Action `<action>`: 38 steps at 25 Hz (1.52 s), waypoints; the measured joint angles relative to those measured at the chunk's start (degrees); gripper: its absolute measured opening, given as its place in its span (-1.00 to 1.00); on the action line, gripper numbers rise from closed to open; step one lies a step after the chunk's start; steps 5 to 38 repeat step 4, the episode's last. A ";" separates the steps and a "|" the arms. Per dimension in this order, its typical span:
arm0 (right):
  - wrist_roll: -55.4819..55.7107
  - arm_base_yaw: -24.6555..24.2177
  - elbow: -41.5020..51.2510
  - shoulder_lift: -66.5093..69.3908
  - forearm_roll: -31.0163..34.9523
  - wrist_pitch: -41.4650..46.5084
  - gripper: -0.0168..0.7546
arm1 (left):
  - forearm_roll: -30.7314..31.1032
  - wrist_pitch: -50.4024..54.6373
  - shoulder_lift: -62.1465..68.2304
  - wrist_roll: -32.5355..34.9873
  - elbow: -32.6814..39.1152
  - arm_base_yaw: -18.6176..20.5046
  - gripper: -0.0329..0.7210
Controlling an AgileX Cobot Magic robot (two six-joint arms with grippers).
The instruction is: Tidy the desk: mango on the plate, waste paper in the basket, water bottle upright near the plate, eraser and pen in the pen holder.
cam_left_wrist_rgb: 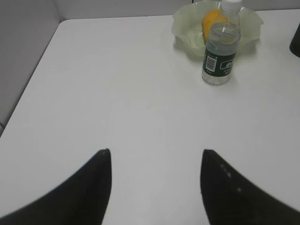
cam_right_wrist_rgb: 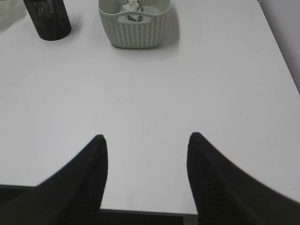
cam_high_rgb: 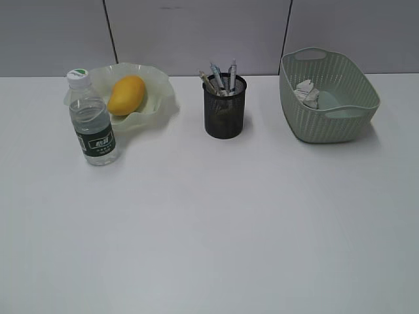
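The yellow-orange mango (cam_high_rgb: pixel 126 95) lies in the wavy-rimmed pale-green plate (cam_high_rgb: pixel 160 91) at the back left of the desk (cam_high_rgb: pixel 209 222). Just in front of it the water bottle (cam_high_rgb: pixel 93 121) stands upright, white cap on top. The black mesh pen holder (cam_high_rgb: pixel 224 106) holds several pens (cam_high_rgb: pixel 222 78); the eraser does not show. Crumpled waste paper (cam_high_rgb: pixel 308 93) sits inside the sage-green basket (cam_high_rgb: pixel 327 98). My left gripper (cam_left_wrist_rgb: pixel 155 152) is open over bare desk, well short of the water bottle (cam_left_wrist_rgb: pixel 219 56). My right gripper (cam_right_wrist_rgb: pixel 145 137) is open near the front edge, far from the basket (cam_right_wrist_rgb: pixel 133 21).
Grey partition panels close off the back of the desk. The left wrist view shows the desk's left edge (cam_left_wrist_rgb: pixel 28 89) and the right wrist view its right edge (cam_right_wrist_rgb: pixel 281 51) and front edge (cam_right_wrist_rgb: pixel 145 211). Neither arm appears in the exterior view.
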 joint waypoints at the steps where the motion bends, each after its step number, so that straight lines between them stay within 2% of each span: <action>1: 0.00 0.00 0.00 0.00 0.00 0.00 0.17 | 0.00 0.00 0.00 0.00 0.00 0.00 0.31; 38: 0.00 0.00 0.00 0.00 0.00 0.00 0.17 | 0.00 0.00 0.00 0.00 0.00 0.00 0.31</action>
